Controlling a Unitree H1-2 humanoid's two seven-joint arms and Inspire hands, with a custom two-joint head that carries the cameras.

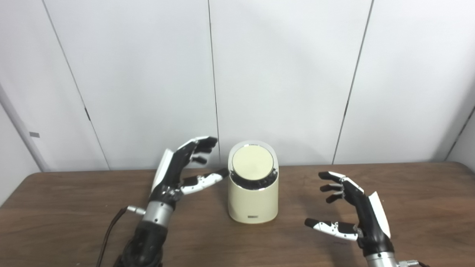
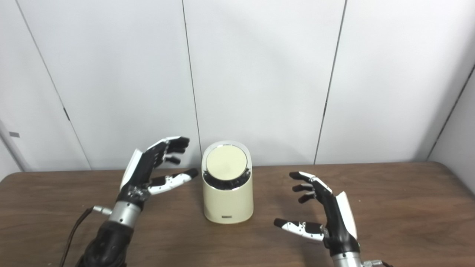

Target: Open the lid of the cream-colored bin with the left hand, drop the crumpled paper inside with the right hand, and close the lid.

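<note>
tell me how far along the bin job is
It cannot be told for sure. The bin stands on the table with its lid shut. The left hand and right hand are both open and hold nothing, and no crumpled paper shows anywhere. Either it is already inside or the job has not started.

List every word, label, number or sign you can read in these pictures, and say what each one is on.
Nothing can be read.
Small dark label low on the front of the cream bin: too small and blurred to read.
Small grey tag on the wall at the left: no text can be made out.
</note>
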